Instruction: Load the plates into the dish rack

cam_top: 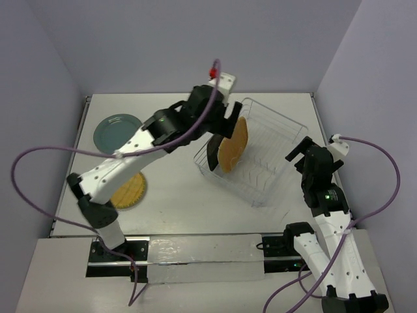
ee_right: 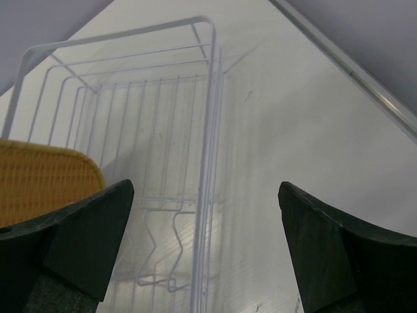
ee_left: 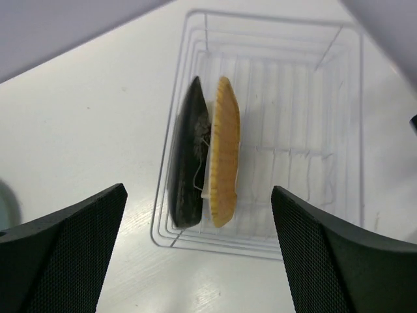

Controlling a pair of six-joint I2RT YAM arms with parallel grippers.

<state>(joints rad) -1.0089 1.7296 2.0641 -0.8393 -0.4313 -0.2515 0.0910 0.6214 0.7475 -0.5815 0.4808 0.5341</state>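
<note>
Now, item by item:

- The dish rack [cam_top: 260,156] sits on the right half of the white table [cam_top: 176,195], turned at an angle to the table edges.
- Two plates stand on edge at the left end of the rack, side by side and close together: the black square plate [cam_top: 212,155] nearest the end wall, and the tan woven plate [cam_top: 233,145] just inside it.
- In the left wrist view the black square plate [ee_left: 189,156] and the tan woven plate [ee_left: 223,153] both stand nearly upright among the wires of the dish rack [ee_left: 293,150]. The other slots hold nothing.
- The left gripper [cam_top: 225,120] hangs above those two plates. Its jaws are spread wide in the wrist view [ee_left: 199,189], with nothing between them and no contact with either plate.
- The teal-grey plate [cam_top: 117,130] lies flat at the far left of the table, well apart from the rack.
- The yellow woven plate [cam_top: 130,190] lies flat nearer the front, partly hidden under the left arm.
- The right gripper [cam_top: 301,149] sits beside the right end of the rack. Its jaws are also wide and empty [ee_right: 205,186], facing the rack's wire wall [ee_right: 208,130] with a corner of the tan woven plate [ee_right: 39,182] in view.
</note>
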